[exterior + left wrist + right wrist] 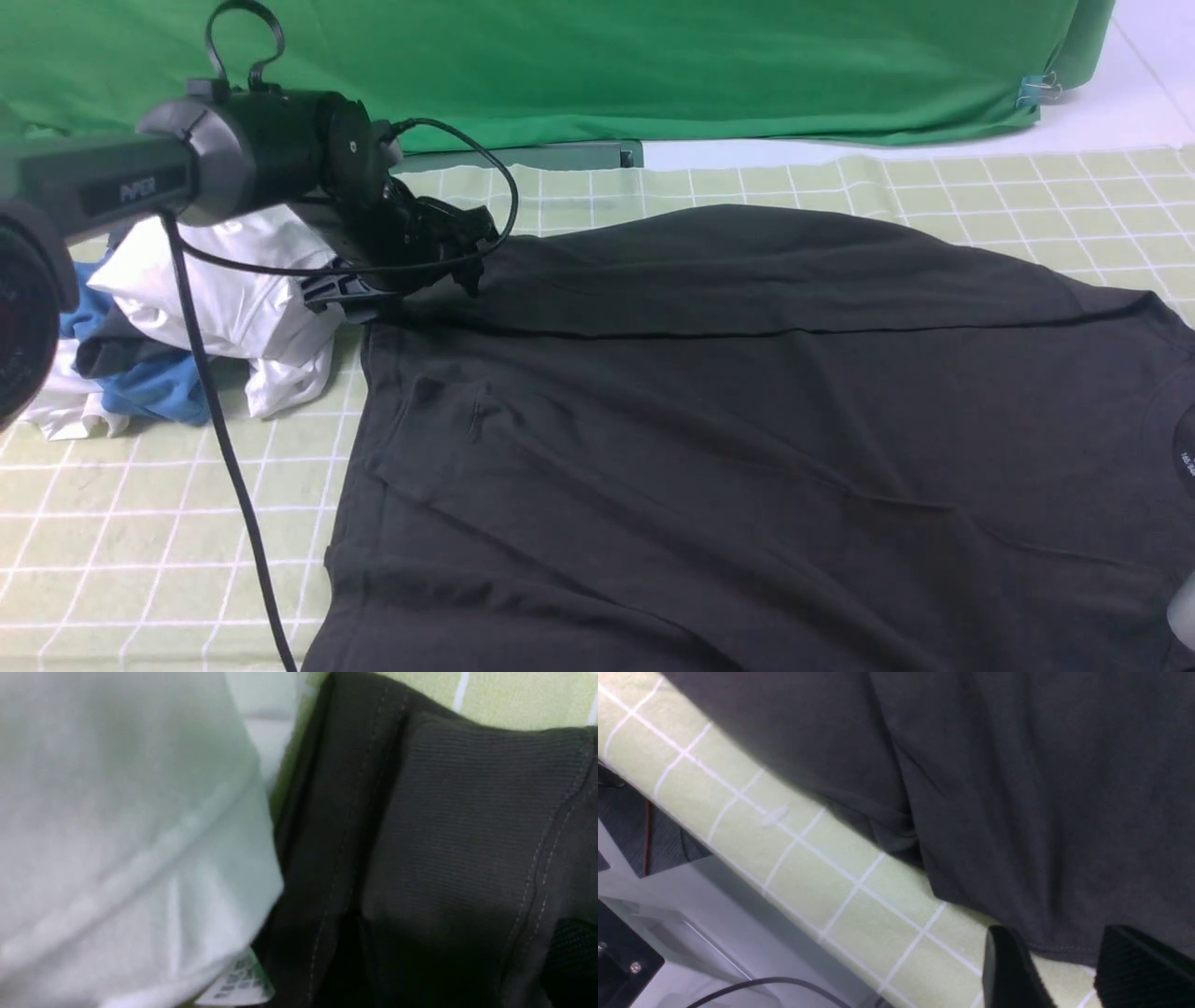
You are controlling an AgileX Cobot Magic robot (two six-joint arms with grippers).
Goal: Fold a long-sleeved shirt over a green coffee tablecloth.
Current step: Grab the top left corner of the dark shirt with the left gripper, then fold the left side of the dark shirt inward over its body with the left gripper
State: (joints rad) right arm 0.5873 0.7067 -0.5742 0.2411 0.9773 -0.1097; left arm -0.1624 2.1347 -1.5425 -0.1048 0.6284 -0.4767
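The long-sleeved shirt (pixel 709 420) is light, limp cotton that will sag and crease wherever we lift it, so we judge a pinch at a stitched hem, cuff or corner the surest hold. It lies spread flat on the green coffee tablecloth (pixel 140 523), one sleeve folded across its far side. Our left claw (pixel 411 266) hangs over the shirt's far left corner, just beside the heap of garments (pixel 224 308); it stands wide open. Our right claw (pixel 1052 933) stands part open, its tips well above the shirt's hem, gripping nothing we can see
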